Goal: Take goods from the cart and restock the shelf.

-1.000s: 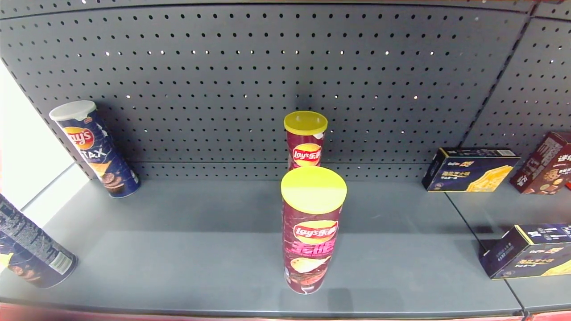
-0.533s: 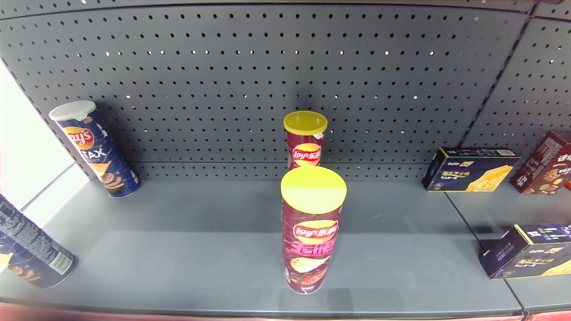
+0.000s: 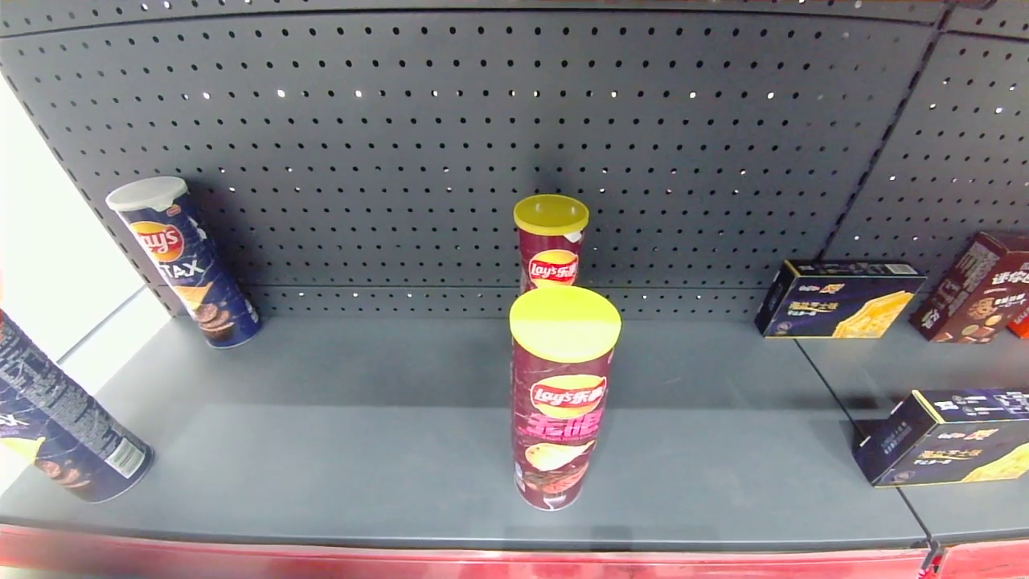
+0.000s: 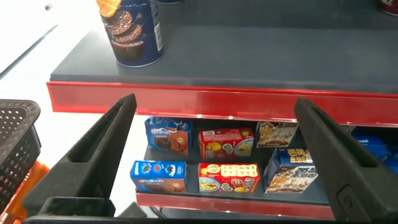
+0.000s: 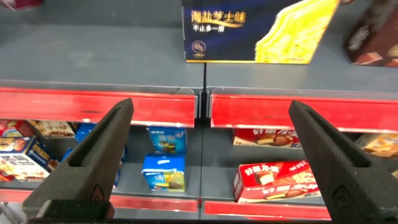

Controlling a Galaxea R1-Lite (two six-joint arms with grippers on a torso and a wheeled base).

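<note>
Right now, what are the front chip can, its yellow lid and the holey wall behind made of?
Chip can: probably a cardboard tube with glossy printed wrap, showing soft sheen.
Lid: likely smooth plastic, evenly yellow with a thin rim.
Back wall: seemingly matt grey painted metal, punched with even holes letting light through.

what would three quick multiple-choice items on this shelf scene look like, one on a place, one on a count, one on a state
1. Where does the front maroon can stand?
A) directly in front of the rear maroon can
B) behind it
C) on top of it

2. How many yellow-lidded cans are on the shelf?
A) one
B) two
C) four

3. The left gripper is:
A) open, nothing held
B) shut on a can
C) shut on a box

Answers:
1 A, the head view shows it nearer, hiding the rear can's base.
2 B, just the two maroon cans carry yellow lids.
3 A, its fingers stand wide apart with nothing between them.
</note>
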